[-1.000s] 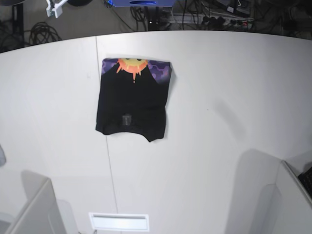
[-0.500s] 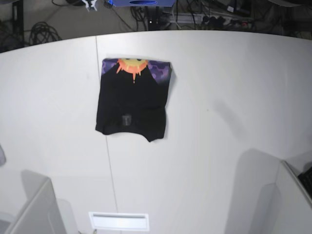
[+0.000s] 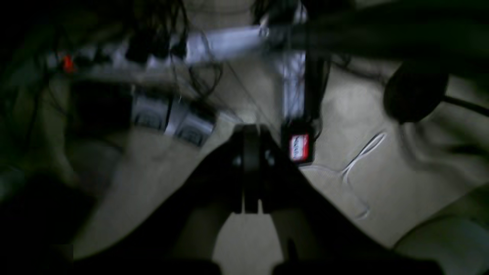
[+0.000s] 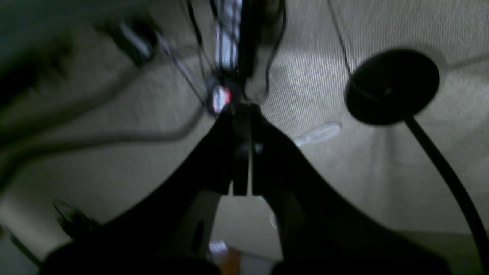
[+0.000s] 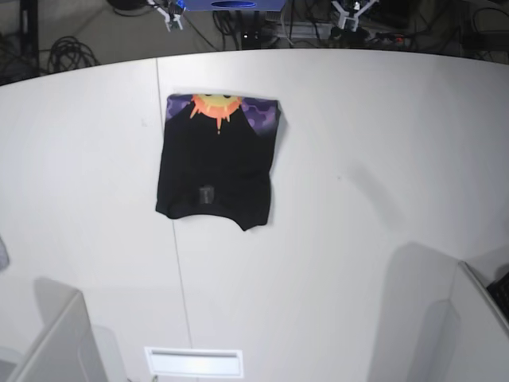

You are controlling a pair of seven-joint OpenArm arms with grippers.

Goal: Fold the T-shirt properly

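The T-shirt (image 5: 216, 163) lies folded into a compact black rectangle on the white table (image 5: 382, 159), left of centre. A strip of orange sun and purple print shows along its far edge. Both grippers hover beyond the table's far edge, well away from the cloth. The right gripper (image 5: 170, 17) is at the top left and the left gripper (image 5: 350, 14) at the top right. In the wrist views, the left gripper (image 3: 250, 130) and the right gripper (image 4: 241, 110) are both shut, holding nothing, and they look down at the carpeted floor.
Cables and power strips (image 3: 168, 118) litter the floor behind the table, beside a black round stand base (image 4: 391, 86). A blue box (image 5: 231, 5) sits at the top edge. Grey partitions (image 5: 56, 342) stand at both near corners, and a vent slot (image 5: 194, 362) lies near the front.
The right gripper has moved rightward along the far edge of the table. The left gripper has come into the base view at the top right. The T-shirt has not moved.
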